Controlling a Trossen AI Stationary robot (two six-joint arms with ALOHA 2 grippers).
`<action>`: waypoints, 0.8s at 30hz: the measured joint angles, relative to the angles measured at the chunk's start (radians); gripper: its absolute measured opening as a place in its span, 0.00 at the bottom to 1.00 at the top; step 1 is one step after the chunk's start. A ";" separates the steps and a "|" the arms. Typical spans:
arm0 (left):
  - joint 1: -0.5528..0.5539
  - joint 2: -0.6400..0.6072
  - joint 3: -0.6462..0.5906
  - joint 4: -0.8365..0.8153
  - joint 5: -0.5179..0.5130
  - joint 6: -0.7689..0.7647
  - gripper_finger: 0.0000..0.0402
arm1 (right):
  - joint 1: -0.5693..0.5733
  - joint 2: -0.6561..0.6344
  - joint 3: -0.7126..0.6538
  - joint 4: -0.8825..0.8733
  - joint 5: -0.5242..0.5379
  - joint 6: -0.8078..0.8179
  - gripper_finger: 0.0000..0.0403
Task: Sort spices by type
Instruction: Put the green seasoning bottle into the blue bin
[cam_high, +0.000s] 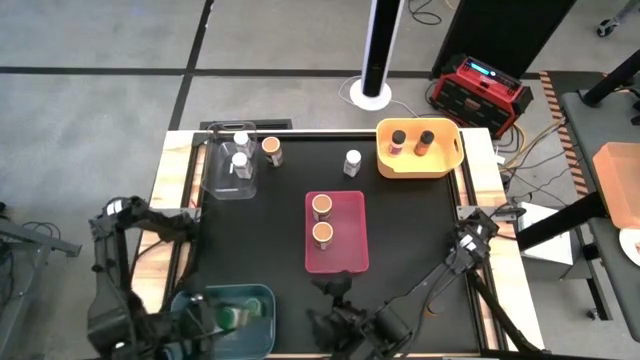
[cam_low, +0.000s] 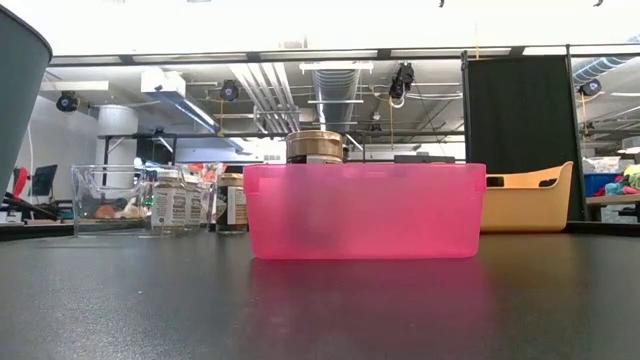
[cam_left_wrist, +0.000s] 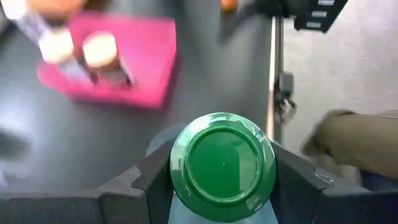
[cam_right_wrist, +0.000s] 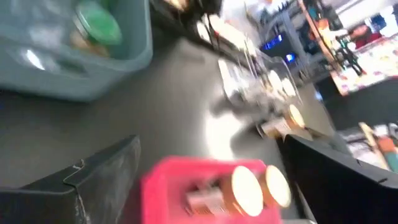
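green-lid jar (cam_left_wrist: 224, 166) upright, axis vertical, clamped by left gripper (cam_left_wrist: 214, 186) over blue bin (cam_high: 262, 296), near-left table corner | right gripper (cam_high: 335, 290) fingers apart, near edge beside pink bin (cam_high: 353, 232)

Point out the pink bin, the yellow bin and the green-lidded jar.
pink bin (cam_high: 337, 262), high view, bare floor near its front end.
yellow bin (cam_high: 419, 164), high view, its near wall.
green-lidded jar (cam_left_wrist: 223, 165), left wrist view, middle of its lid.

Your pink bin (cam_low: 365, 210) hid most of its jar (cam_low: 314, 147); your green-lidded jar (cam_left_wrist: 223, 167) was cut off below, label perhaps unreadable.
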 joint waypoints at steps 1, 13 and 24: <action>-0.018 0.000 -0.005 -0.001 0.019 -0.063 0.46 | -0.001 -0.006 0.000 -0.062 0.000 0.031 0.96; -0.120 0.122 -0.060 0.053 0.157 -0.318 0.46 | -0.070 -0.095 -0.028 -0.415 0.022 0.120 0.96; -0.091 0.146 -0.062 -0.006 0.190 -0.302 0.46 | -0.087 -0.308 -0.253 -0.278 -0.008 0.082 0.96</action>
